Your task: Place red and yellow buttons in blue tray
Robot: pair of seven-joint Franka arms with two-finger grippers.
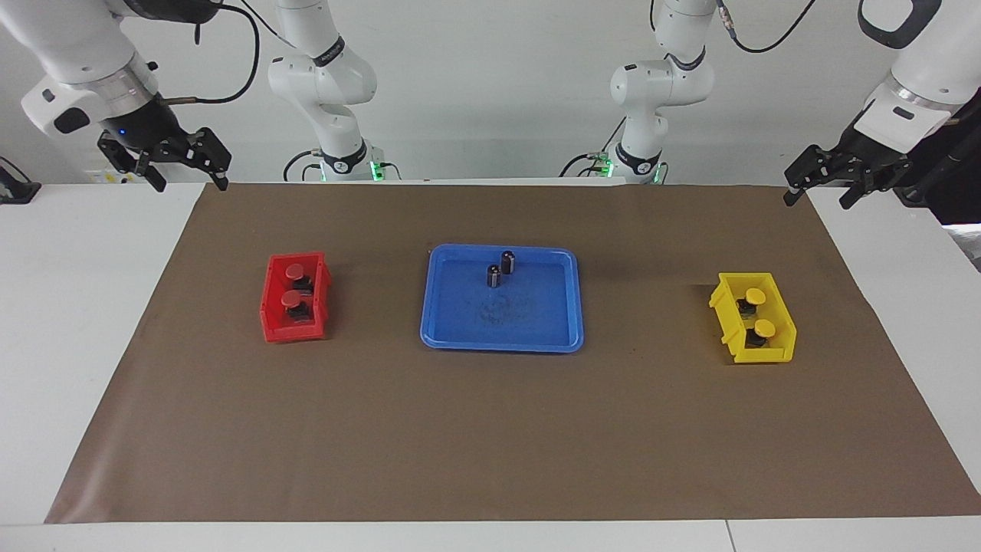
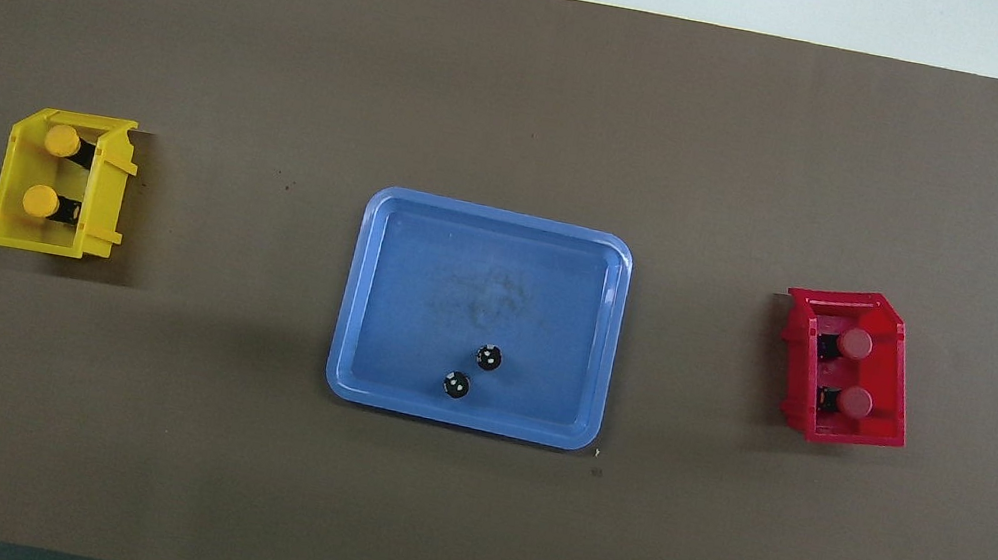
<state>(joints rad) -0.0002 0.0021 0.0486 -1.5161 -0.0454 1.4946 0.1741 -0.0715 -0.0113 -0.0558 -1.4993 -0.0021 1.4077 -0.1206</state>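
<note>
The two red buttons (image 1: 294, 285) sit in the red bin (image 1: 270, 307) toward the right arm's end of the worktop (image 1: 77, 307); the two yellow buttons (image 1: 759, 312) sit in the yellow bin (image 1: 724, 303) toward the left arm's end; the blue tray (image 1: 460, 337) lies between the bins, well apart from both, and holds only two small dark cylinders (image 1: 500, 268) standing near its robot-side rim; so none of the four buttons has been moved and the whole task is left, as far as I can judge. The right pincer (image 1: 188, 172) hangs by the middle of its end of the brown mat (image 1: 490, 445), jaws wide and empty; the left pincer (image 1: 820, 188) waits by the middle of the opposite end, likewise wide and empty.
</note>
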